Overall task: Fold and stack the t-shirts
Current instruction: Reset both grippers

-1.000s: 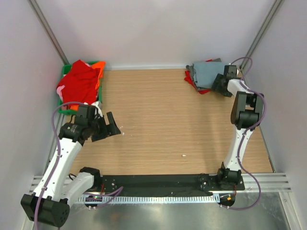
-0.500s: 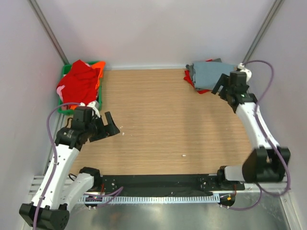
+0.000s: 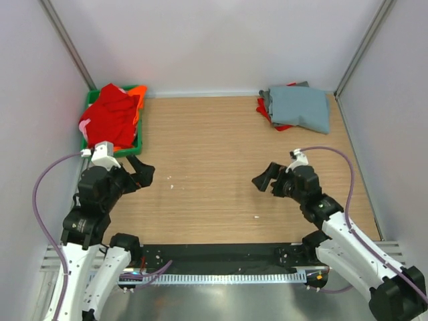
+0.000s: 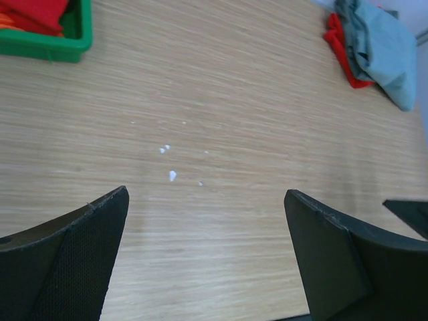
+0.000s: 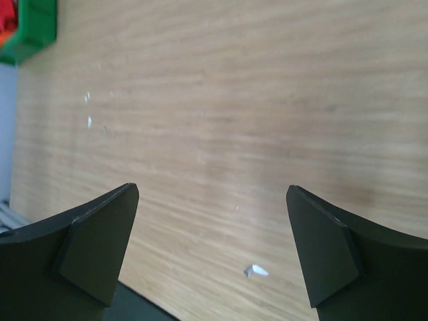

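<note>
Tabletop [image 3: 214,147], wood-grain. Contents as seen:

1. Blue-grey t-shirt [image 3: 302,108]: folded flat in far R corner of table, lying on top of two others. Darker grey shirt [image 3: 266,100] is under it, edge showing on L side. Red shirt [image 3: 269,115] is lowest, poking out toward table centre.

2. Green crate [image 3: 138,137]: far L corner. Heaped w/ red shirts [image 3: 110,117], loose and unfolded, spilling over the rim. Orange shirt [image 3: 138,100] shows at crate's far R side.

3. L gripper [image 3: 140,172]: by L edge, just in front of crate, over bare wood. Fingers spread wide, nothing between them, nothing held.

4. R gripper [image 3: 266,178]: R half of table, toward near edge, well apart from the folded shirts. Fingers also spread wide, empty. Wrist view shows only bare wood in the gap.

5. White specks [image 3: 169,182]: a few small bits on the wood just R of L gripper.

6. White chip [image 3: 257,216]: single bit, approx. mid-table toward near edge, near R gripper.
</note>
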`<state>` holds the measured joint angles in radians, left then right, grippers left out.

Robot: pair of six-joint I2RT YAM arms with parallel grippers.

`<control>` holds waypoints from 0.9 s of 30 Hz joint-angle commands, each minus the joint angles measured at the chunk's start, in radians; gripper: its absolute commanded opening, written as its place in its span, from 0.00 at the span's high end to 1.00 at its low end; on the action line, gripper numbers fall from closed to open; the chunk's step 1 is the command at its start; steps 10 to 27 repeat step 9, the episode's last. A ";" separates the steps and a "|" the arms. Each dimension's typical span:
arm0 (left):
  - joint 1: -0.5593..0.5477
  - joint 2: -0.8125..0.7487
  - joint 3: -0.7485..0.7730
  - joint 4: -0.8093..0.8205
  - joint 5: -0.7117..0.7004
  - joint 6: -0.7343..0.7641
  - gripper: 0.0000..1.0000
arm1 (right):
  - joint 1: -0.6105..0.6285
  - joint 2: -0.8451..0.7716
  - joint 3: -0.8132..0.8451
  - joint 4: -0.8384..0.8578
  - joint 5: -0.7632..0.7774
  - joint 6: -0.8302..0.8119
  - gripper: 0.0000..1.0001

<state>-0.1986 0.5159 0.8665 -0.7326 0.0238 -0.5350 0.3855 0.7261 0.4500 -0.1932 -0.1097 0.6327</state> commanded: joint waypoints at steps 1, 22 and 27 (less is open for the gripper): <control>0.002 0.009 -0.009 0.046 -0.142 0.062 0.00 | 0.102 -0.024 -0.065 0.235 0.005 0.073 0.00; 0.002 0.018 -0.020 0.016 -0.171 0.064 0.00 | 0.242 0.226 -0.112 0.460 0.054 0.016 0.00; 0.002 0.018 -0.020 0.016 -0.171 0.064 0.00 | 0.242 0.226 -0.112 0.460 0.054 0.016 0.00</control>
